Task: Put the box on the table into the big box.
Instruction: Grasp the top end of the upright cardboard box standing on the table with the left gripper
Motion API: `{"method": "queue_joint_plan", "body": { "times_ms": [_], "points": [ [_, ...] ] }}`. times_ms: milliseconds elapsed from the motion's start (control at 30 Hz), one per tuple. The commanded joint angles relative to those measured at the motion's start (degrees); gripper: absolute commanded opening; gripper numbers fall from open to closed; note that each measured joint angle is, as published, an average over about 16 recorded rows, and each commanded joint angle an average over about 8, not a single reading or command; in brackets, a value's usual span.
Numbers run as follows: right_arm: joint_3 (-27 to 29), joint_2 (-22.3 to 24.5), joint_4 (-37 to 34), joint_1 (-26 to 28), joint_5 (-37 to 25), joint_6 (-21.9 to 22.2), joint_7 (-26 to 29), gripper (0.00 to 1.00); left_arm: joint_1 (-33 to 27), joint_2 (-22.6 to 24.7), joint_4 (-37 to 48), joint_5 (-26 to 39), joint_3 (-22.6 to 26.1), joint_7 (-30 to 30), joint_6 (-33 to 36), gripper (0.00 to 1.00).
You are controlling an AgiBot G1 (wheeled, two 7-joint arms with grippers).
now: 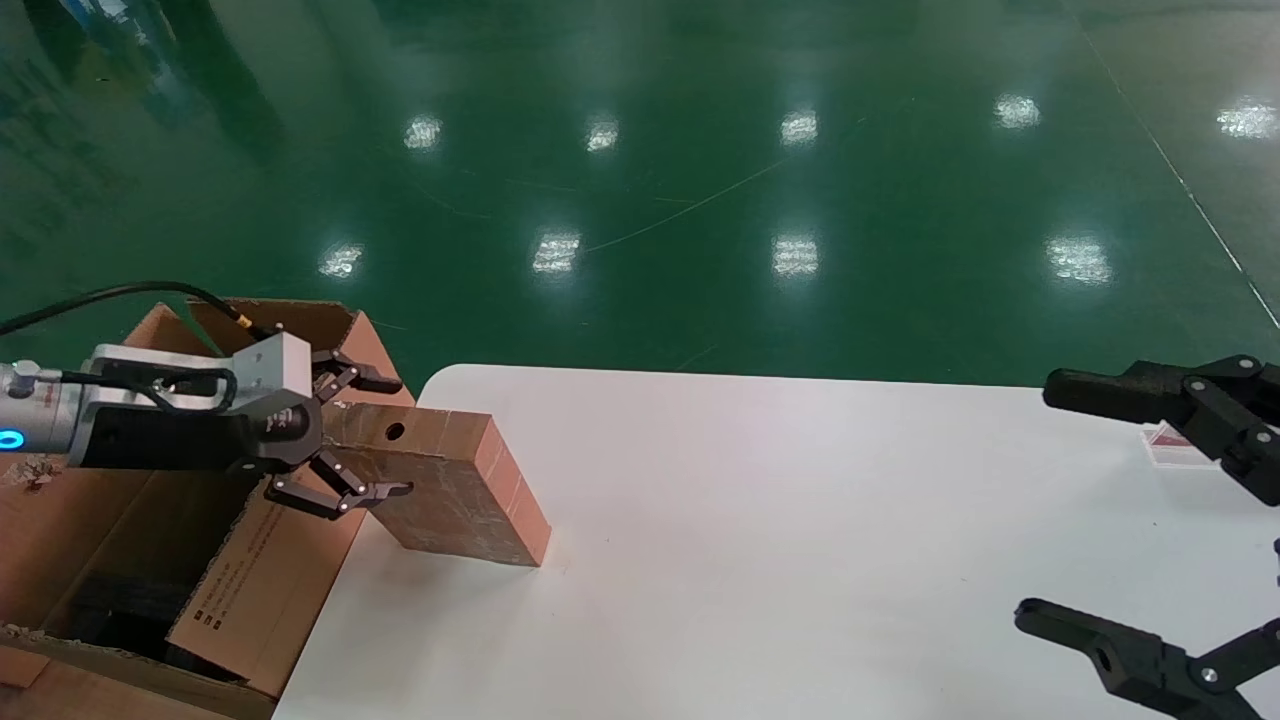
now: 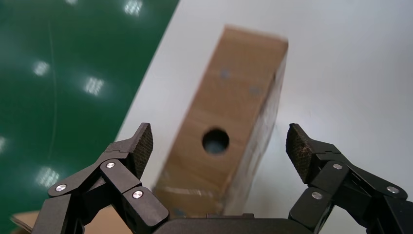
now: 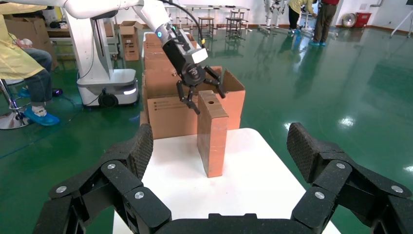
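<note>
Bright, even overhead lighting. Glossy green floor (image 1: 700, 200) mirrors ceiling lamps as rows of soft white glare patches. White counter (image 1: 800, 520) evenly lit, no blown highlights; faint pink cast near its far edge. Soft short shadow under the box (image 1: 450, 490) at its near corner on the counter. Interior of the big box (image 1: 120, 600) dark, foam detail lost in shade. Left wrist view: box (image 2: 229, 126) motion-blurred, far edge smeared, round hole soft; left hand (image 2: 219, 151) pads sharp. Right wrist view: background hall crisp and daylight-bright, right hand (image 3: 219, 151) in foreground sharp; mild wide-angle stretch toward the borders.
</note>
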Motion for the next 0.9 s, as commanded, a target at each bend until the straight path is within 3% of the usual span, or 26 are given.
{"method": "queue_joint_plan", "body": {
  "times_ms": [33, 233, 367, 467, 567, 667, 767, 833, 900],
  "points": [
    [0.0, 0.0, 0.0, 0.0, 0.0, 0.0, 0.0, 1.0, -0.7, 0.23, 1.66, 0.56, 0.6, 1.11, 0.18, 1.0],
    [0.0, 0.0, 0.0, 0.0, 0.0, 0.0, 0.0, 1.0, -1.91, 1.5, 4.92, 0.88, 1.82, 3.52, 0.18, 0.97],
    [-0.01, 0.0, 0.0, 0.0, 0.01, 0.0, 0.0, 1.0, -2.68, 2.17, 6.68, 1.07, 2.56, 4.9, 0.2, 0.69],
    [-0.01, 0.0, 0.0, 0.0, 0.01, 0.0, 0.0, 0.95, -3.22, 2.56, 7.87, 1.29, 3.13, 5.82, 0.19, 0.41],
    [-0.01, 0.0, 0.0, 0.0, 0.01, 0.0, -0.01, 0.77, -3.76, 2.89, 9.02, 1.57, 3.69, 6.68, 0.15, 0.21],
    [-0.01, 0.0, 0.0, 0.0, 0.01, 0.01, -0.01, 0.44, -4.36, 3.15, 10.17, 1.88, 4.21, 7.45, 0.08, 0.08],
    [-0.01, 0.01, 0.0, 0.0, 0.01, 0.01, -0.01, 0.14, -5.05, 3.37, 11.31, 2.19, 4.68, 8.08, -0.02, 0.01],
    [-0.02, 0.01, 0.0, 0.0, 0.01, 0.01, -0.01, 0.03, -5.55, 3.51, 12.01, 2.38, 4.94, 8.44, -0.07, 0.0],
    [-0.02, 0.01, 0.0, 0.0, 0.01, 0.01, -0.01, 0.0, -6.05, 3.65, 12.68, 2.54, 5.18, 8.81, -0.11, 0.0]
  ]
}}
